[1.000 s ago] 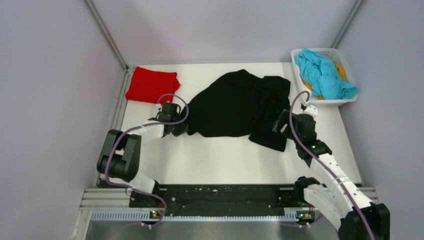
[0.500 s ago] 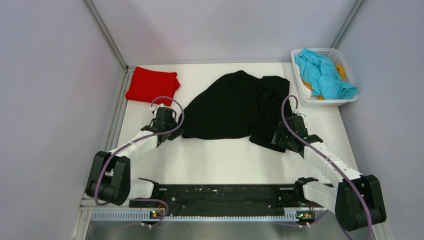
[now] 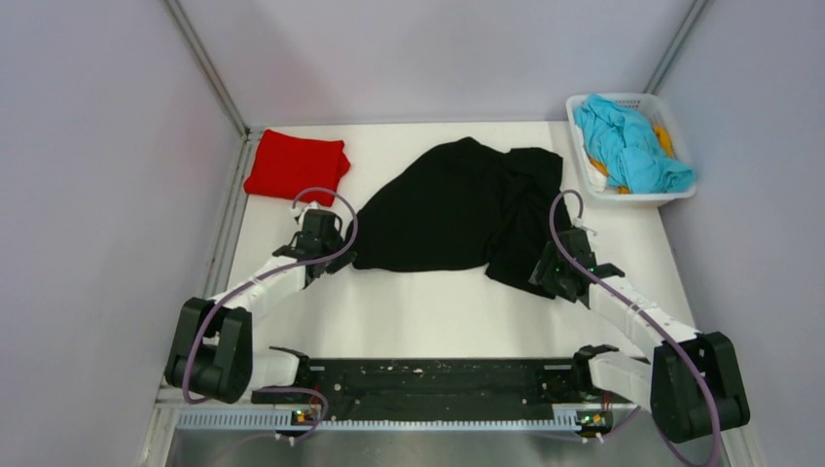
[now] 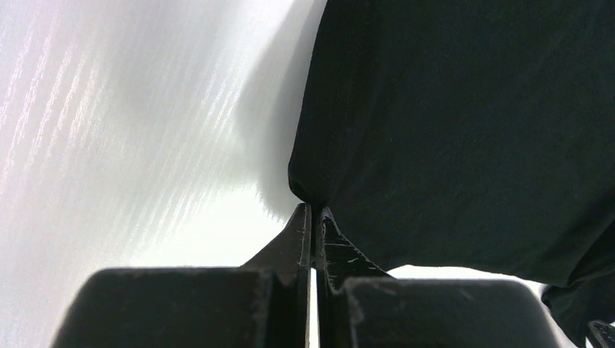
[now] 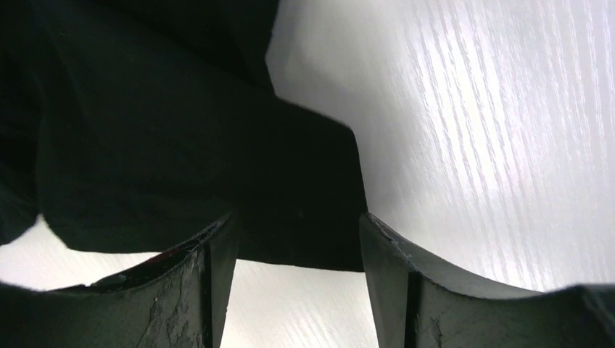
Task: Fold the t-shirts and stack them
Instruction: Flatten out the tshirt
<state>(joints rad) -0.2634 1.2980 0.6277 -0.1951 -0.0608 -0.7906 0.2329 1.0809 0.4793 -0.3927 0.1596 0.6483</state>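
Black shirt lies crumpled in the middle of the table, spread wider on its left half and bunched in folds on its right. Its near edge runs between the two grippers.

Left gripper sits at the shirt's near left corner. The top view shows only that it meets the cloth there. The left wrist view settles the matter: the fingers are pressed together, with only a hairline gap between them, and the corner of the black shirt is pinched at their tips. White table surface shows to the left of the cloth.

Right gripper rests at the shirt's near right corner. From above, its finger spacing cannot be told against the dark cloth. The right wrist view shows the fingers well apart, and the gripper straddles a squared corner of the black shirt. The hem lies between the fingers, and neither is seen to press on it.

Red shirt lies folded at the far left corner of the table, apart from the black one. Only the top view shows it.

Basket stands at the far right corner, holding a crumpled blue shirt with something orange showing beneath it. Neither wrist view takes it in.
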